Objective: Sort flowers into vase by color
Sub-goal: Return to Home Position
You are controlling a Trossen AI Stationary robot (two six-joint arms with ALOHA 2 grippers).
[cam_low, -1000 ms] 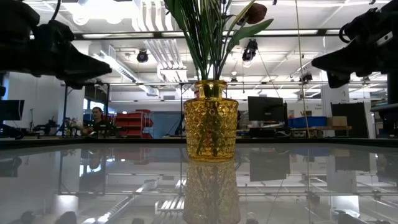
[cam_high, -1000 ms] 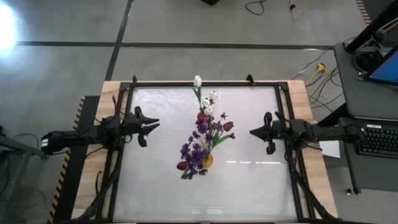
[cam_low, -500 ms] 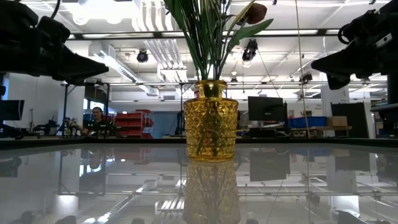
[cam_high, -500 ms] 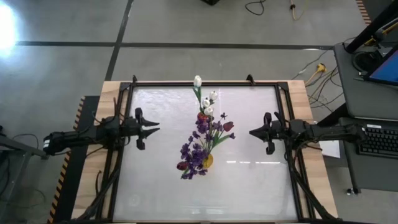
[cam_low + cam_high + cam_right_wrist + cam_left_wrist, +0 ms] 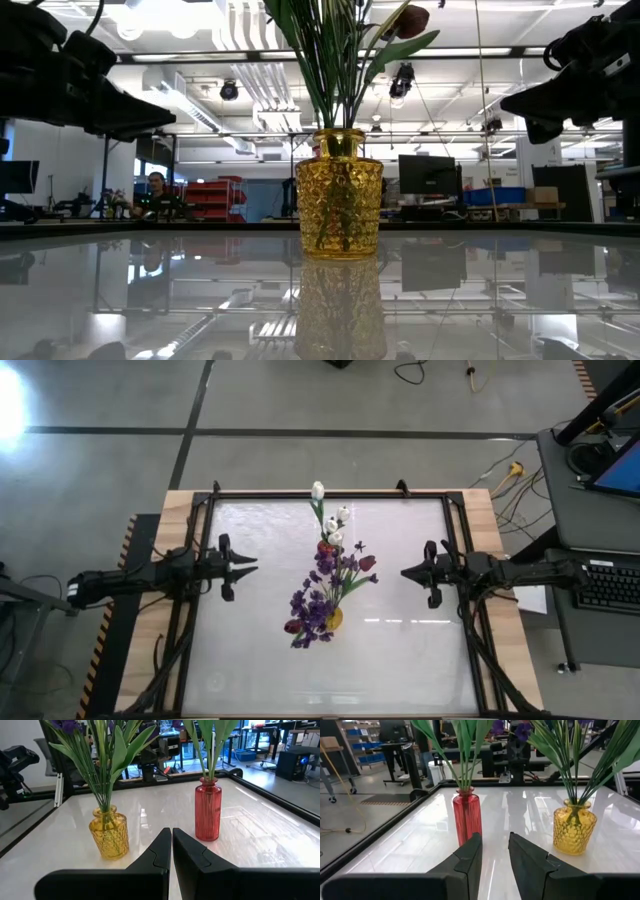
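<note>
Two empty grippers wait at the sides, with the flowers standing in two vases between them.

The left gripper (image 5: 495,840) holds nothing, its dark fingers (image 5: 470,855) parted by a narrow gap. The right gripper (image 5: 171,832) also holds nothing, its fingers pressed almost together. Each hovers over its own side of the glossy white surface (image 5: 400,650), pointing inward, well apart from the vases. In the middle stands the yellow dimpled glass vase (image 5: 340,190), carrying the purple iris-like blooms (image 5: 315,605) and dark red tulip buds (image 5: 367,562) on long green leafy stems. Near it, the slim red ribbed glass vase (image 5: 466,817) carries the white tulip buds (image 5: 318,490).
</note>
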